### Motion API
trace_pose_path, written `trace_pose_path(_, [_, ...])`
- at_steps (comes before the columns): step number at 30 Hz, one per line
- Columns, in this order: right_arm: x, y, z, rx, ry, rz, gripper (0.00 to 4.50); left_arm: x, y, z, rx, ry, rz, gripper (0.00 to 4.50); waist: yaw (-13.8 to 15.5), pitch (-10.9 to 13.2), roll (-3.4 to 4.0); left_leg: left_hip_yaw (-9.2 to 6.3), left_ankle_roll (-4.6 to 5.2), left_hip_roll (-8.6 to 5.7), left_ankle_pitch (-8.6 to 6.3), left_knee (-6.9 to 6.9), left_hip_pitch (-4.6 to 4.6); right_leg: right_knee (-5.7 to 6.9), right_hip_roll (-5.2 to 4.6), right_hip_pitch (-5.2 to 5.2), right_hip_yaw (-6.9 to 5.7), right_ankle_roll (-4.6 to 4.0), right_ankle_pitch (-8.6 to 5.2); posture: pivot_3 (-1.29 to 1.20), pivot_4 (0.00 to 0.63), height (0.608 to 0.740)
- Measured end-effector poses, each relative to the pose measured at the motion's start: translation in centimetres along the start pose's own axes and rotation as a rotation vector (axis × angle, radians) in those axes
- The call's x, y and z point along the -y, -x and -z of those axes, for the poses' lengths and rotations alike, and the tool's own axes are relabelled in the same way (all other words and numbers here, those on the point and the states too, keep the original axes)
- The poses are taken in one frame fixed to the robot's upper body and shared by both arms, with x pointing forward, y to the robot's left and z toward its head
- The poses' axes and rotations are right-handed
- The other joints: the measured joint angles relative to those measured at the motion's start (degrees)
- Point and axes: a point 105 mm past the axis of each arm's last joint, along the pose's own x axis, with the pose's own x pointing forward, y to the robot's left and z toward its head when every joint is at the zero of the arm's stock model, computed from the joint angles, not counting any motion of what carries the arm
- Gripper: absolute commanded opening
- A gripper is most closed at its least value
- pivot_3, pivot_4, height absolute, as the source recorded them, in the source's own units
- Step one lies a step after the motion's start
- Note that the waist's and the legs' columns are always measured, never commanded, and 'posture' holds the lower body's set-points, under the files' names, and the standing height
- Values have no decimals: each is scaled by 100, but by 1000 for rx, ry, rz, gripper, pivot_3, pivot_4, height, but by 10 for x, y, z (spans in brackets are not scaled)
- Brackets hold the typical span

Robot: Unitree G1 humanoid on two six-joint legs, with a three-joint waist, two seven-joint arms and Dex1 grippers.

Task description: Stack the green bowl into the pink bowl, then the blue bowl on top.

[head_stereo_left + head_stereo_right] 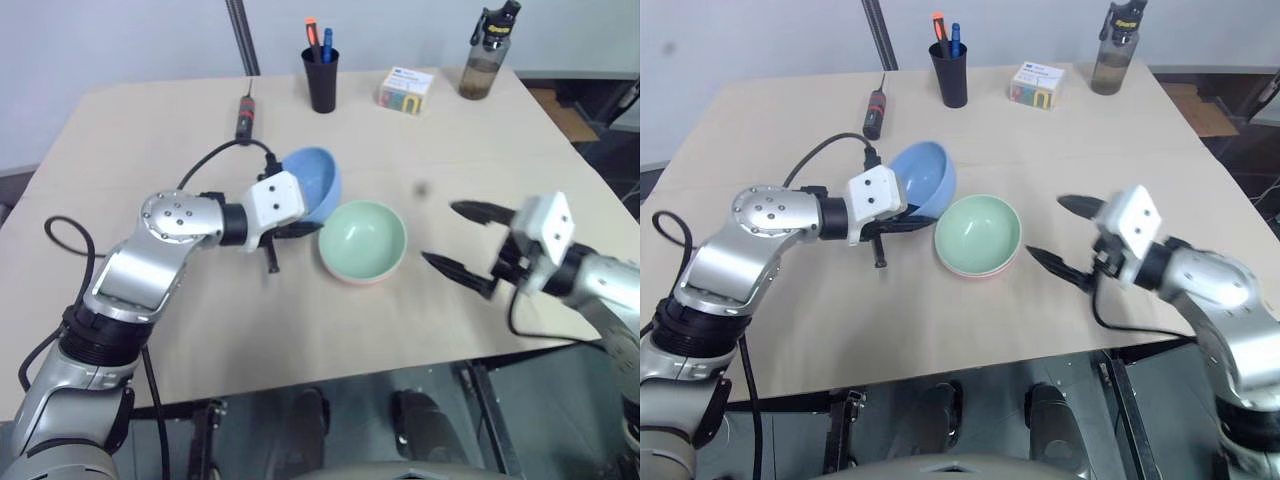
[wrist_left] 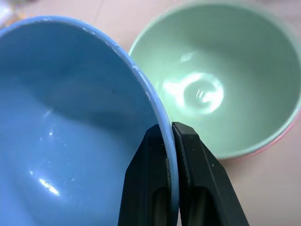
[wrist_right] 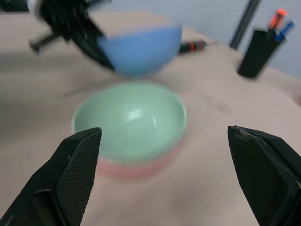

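**Blue bowl lifted in left gripper, green bowl seated in pink**

Left side of table: a black cable runs from the left gripper, and a red-and-black tool lies near the back edge.

Left gripper: fingers pressed together on the rim of the blue bowl, one finger inside the wall and one outside, as the left wrist view shows plainly. The bowl is tilted, its opening facing back toward the left arm. In the right wrist view it appears to hang clear of the table, though that picture is blurred, so I would not swear to it.

Centre: the green bowl sits upright, nested inside the pink bowl. Only a thin pink edge shows beneath the green rim on the near side. The blue bowl is just beside this pair, on their left and slightly behind; whether its rim touches the green one cannot be told.

Back of table: a black cup with pens, a small white box and a dark bottle.

Right side: right gripper has its fingers spread wide apart with nothing between them. It points toward the nested bowls from the right, well apart from them.
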Motion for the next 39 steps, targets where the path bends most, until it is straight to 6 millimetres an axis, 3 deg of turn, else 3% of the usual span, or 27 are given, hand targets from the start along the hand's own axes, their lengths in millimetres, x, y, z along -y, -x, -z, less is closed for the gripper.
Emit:
trace_pose_path(5, [-6, 47, 9, -46, -1, 88, 4500, 4, -10, -18, 96, -103, 118, 28, 44, -3, 5, 4, 0, 0, 0, 25, 6, 4, 1, 13, 3, 3, -12, 0, 150, 740])
trace_pose_path(10, [-10, 62, 5, -42, 40, 105, 4500, 5, -17, -23, 146, -115, 208, 28, 48, -4, 3, 4, 1, 3, -1, 52, 3, 8, 9, 23, 10, 3, -11, 0, 150, 740])
trace_pose_path(18, [-17, 60, -2, -12, 72, 73, 4500, 16, -15, -41, 253, -58, 413, 2591, 52, -4, 3, 6, 2, 1, -2, 62, 1, 8, 10, 27, 21, 4, -11, 0, 150, 740])
trace_pose_path(20, [-17, 58, -3, -7, 75, 67, 4500, 16, -16, -43, 268, -50, 412, 3421, 50, -4, 3, 6, 2, 1, -2, 62, 1, 8, 10, 27, 21, 4, -11, 0, 150, 740])
trace_pose_path(25, [-18, 50, -6, 5, 88, 37, 4500, 5, -12, -45, 296, -32, 298, 3421, 39, -5, 5, 8, 2, 1, -2, 62, 4, 8, 10, 27, 24, 4, -11, 0, 150, 740])
trace_pose_path(29, [-14, 47, -7, 12, 95, 25, 4500, -4, -5, -37, 336, 55, 160, 3421, 47, -6, 6, 6, 2, 1, -2, 62, 3, 9, 12, 28, 23, 4, -11, 0, 150, 740])
trace_pose_path(32, [-7, 43, -7, 21, 103, 12, 4500, -1, 10, -12, 336, 174, 54, 3421, 17, -6, 7, 9, 2, 3, -2, 61, 6, 9, 11, 27, 26, 4, -11, 0, 150, 740])
trace_pose_path(33, [-4, 40, -6, 21, 95, -2, 4500, 7, 23, 7, 298, 234, 12, 3421, 19, -5, 5, 6, 2, 4, -2, 60, 5, 10, 11, 27, 23, 4, -11, 0, 150, 740])
trace_pose_path(36, [1, 36, -4, 25, 87, -24, 4500, 24, 42, 34, 220, 315, -26, 3421, 5, -5, 5, 10, 2, 4, -3, 61, 5, 9, 9, 28, 25, 3, -11, 0, 150, 740])
trace_pose_path(39, [3, 33, -4, 29, 83, -45, 4500, 33, 49, 45, 185, 351, -52, 3421, 74, -5, 2, 7, 2, 3, -3, 62, 4, 8, 9, 28, 24, 3, -12, 0, 150, 740])
